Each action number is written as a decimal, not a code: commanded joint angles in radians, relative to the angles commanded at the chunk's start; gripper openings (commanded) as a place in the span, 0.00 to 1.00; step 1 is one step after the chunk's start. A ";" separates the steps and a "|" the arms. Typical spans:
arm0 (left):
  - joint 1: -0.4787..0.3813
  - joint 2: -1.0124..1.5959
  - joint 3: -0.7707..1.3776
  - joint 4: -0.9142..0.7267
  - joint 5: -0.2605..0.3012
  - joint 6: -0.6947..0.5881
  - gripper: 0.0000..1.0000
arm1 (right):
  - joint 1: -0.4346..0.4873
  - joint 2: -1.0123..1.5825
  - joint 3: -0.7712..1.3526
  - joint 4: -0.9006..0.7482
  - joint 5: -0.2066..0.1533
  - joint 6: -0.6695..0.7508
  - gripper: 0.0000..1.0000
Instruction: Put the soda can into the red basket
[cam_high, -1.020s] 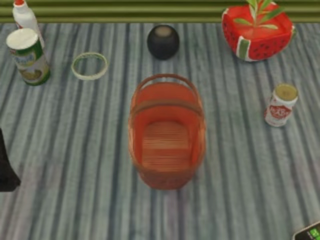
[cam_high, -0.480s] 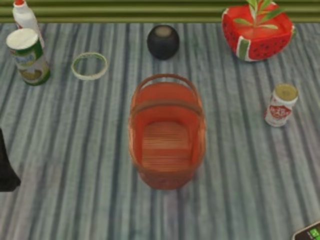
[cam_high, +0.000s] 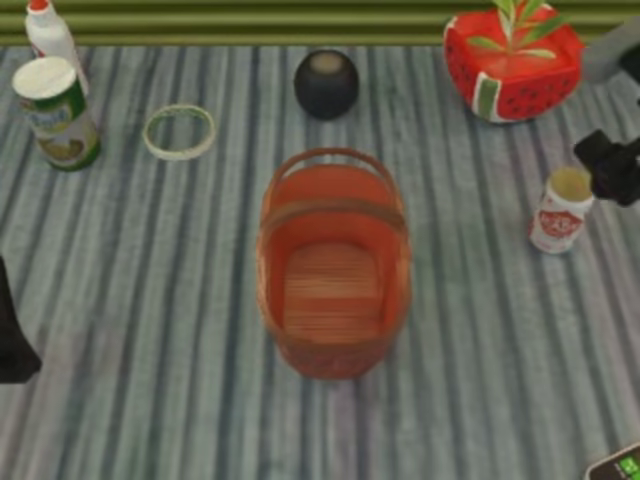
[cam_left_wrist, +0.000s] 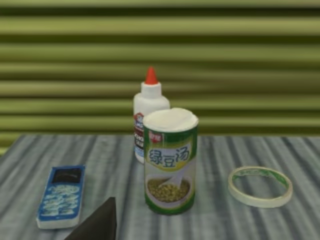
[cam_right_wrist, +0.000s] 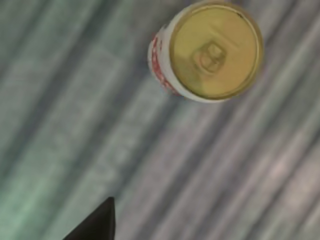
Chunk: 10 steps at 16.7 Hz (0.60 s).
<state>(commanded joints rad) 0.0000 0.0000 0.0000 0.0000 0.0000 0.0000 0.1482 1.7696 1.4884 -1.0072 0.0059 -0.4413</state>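
Right, soda can (cam_high: 562, 210) first: small smooth cylinder, white with red print, gold-tinted lid with pull tab. Stands upright on the table (cam_high: 150, 300), near the top view's right edge, well apart from the red basket (cam_high: 400, 290). Shows from straight above in the right wrist view (cam_right_wrist: 207, 50), round top fully exposed, nothing touching it.

Basket: orange-red, oval, smooth walls, arched handle across the middle, slatted bottom. Sits at table centre, nothing inside.

Right gripper (cam_high: 612, 168): dark, blocky, just beside the can on its right side, possibly overlapping the rim from above but hard to judge at the frame edge. Open or closed: cannot tell. Only one dark tip in the right wrist view.

Left gripper (cam_high: 12, 335): parked at the table's left edge, dark mass half out of frame. Jaw state: cannot tell either.

Table surface: matte, grey-blue stripes.

Rest:
- green-white canister (cam_high: 57, 112), tall cylinder with white lid, far left
- white glue bottle (cam_high: 50, 30) with red nozzle, just behind it
- flat pale tape ring (cam_high: 180, 155), beside the canister
- glossy black round pot (cam_high: 326, 84), beyond the basket
- red watermelon-patterned pot (cam_high: 515, 75) with a green plant, far right corner
- blue phone (cam_left_wrist: 61, 196), flat, near the canister, in the left wrist view only
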 joint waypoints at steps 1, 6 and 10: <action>0.000 0.000 0.000 0.000 0.000 0.000 1.00 | 0.006 0.092 0.080 -0.046 0.001 -0.021 1.00; 0.000 0.000 0.000 0.000 0.000 0.000 1.00 | 0.032 0.420 0.379 -0.204 0.000 -0.099 1.00; 0.000 0.000 0.000 0.000 0.000 0.000 1.00 | 0.040 0.496 0.453 -0.239 -0.002 -0.118 1.00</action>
<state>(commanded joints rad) 0.0000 0.0000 0.0000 0.0000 0.0000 0.0000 0.1880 2.2653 1.9417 -1.2463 0.0038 -0.5591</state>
